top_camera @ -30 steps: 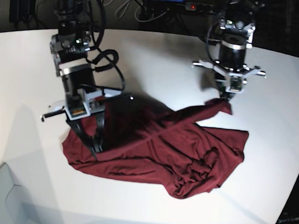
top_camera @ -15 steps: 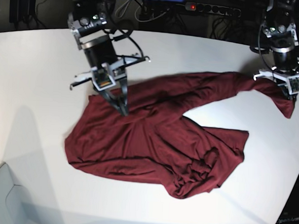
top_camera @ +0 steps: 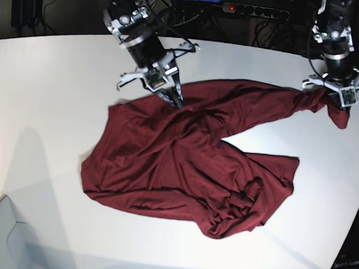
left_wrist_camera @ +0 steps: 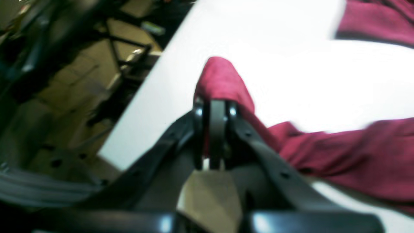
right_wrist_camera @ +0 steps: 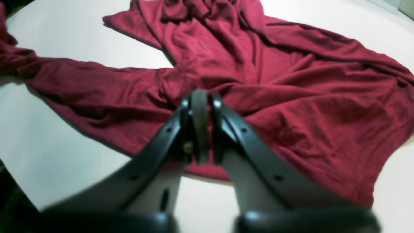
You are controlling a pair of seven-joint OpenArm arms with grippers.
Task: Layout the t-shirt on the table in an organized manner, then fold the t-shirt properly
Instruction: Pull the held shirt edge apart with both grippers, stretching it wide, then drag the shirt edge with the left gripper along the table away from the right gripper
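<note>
Maroon t-shirt (top_camera: 184,165) lies rumpled at table (top_camera: 41,101) centre. I see left gripper (left_wrist_camera: 215,111) clamped on its sleeve end at two o'clock, right gripper (right_wrist_camera: 200,106) hovering empty over fabric at eleven. Overpulling risks dragging the sleeve past the edge.

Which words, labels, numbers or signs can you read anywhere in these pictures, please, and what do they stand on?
None can be read.
The shirt is plain, with no print.
The table bears no marking.
Small coloured stickers on the right claw and the left claw are too small to read.
The wrist views are too blurred to show any lettering.
</note>
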